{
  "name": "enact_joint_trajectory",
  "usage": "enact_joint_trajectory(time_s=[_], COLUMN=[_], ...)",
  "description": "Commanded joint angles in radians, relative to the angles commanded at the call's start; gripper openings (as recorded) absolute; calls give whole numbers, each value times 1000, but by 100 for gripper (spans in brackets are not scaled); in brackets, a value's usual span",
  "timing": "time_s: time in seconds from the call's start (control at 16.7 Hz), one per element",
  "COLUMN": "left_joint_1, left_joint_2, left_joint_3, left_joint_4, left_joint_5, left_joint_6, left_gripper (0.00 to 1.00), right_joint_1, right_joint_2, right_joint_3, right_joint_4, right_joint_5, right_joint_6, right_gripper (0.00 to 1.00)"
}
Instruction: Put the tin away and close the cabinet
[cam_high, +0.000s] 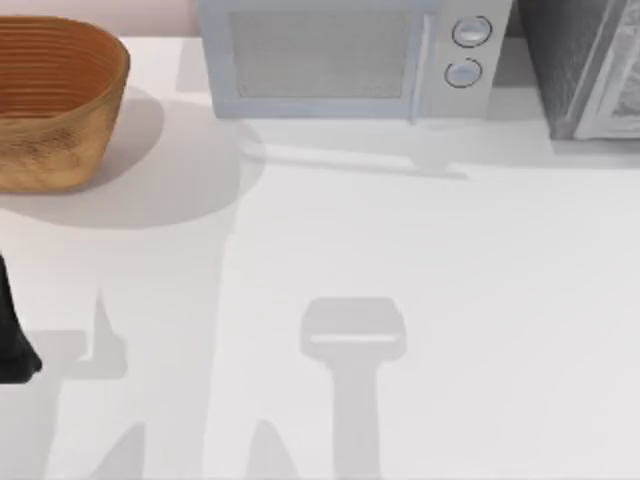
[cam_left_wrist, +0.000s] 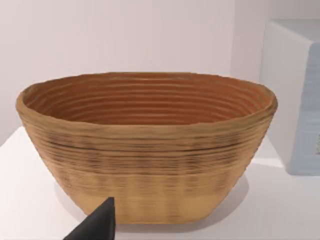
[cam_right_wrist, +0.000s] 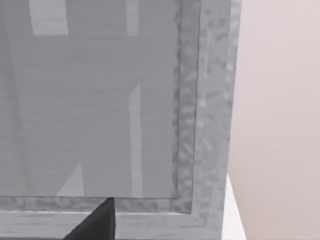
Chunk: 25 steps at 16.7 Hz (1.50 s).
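Across the white surface (cam_high: 450, 300) lie only grey shadows, the middle and near parts open from left to right. Pale pinkish wall (cam_right_wrist: 275, 100) stands behind, seen in the wrist views. At the far left sits a woven brown basket (cam_high: 55, 100), bowl-shaped with ribbed inner walls; the left wrist view faces it close. Just right of it along the far edge stands a light grey microwave (cam_high: 340, 55) with two round knobs. The cabinet (cam_high: 585, 70) occupies the far right corner, apart from the microwave: dark speckled grey body, pale grey framed door panel. The right wrist view looks at that panel close up, its speckled frame running along the cabinet's edge beside the wall. A dark part of the left arm (cam_high: 12, 340) shows at the surface's left edge. A black tip of the left end effector (cam_left_wrist: 97, 225) points toward the basket; a like tip of the right end effector (cam_right_wrist: 97, 222) points at the cabinet door. Whether either is spread or pressed together, cannot tell.
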Motion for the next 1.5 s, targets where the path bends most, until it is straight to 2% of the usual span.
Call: enact_joint_trajectory(time_s=[0.66, 0.84, 1.08, 1.5], left_joint_1=[0, 0, 0, 0], left_joint_2=[0, 0, 0, 0], left_joint_3=[0, 0, 0, 0], left_joint_4=[0, 0, 0, 0], left_joint_5=[0, 0, 0, 0], left_joint_6=[0, 0, 0, 0], left_gripper=[100, 100, 100, 100], right_joint_1=[-21, -16, -9, -1], right_joint_2=[-113, -152, -189, -189], right_joint_3=[816, 1006, 1151, 1167], right_joint_4=[-980, -1199, -1352, -1364], right_joint_5=[-14, -11, -6, 4], right_joint_6=[0, 0, 0, 0], right_gripper=[100, 100, 100, 100])
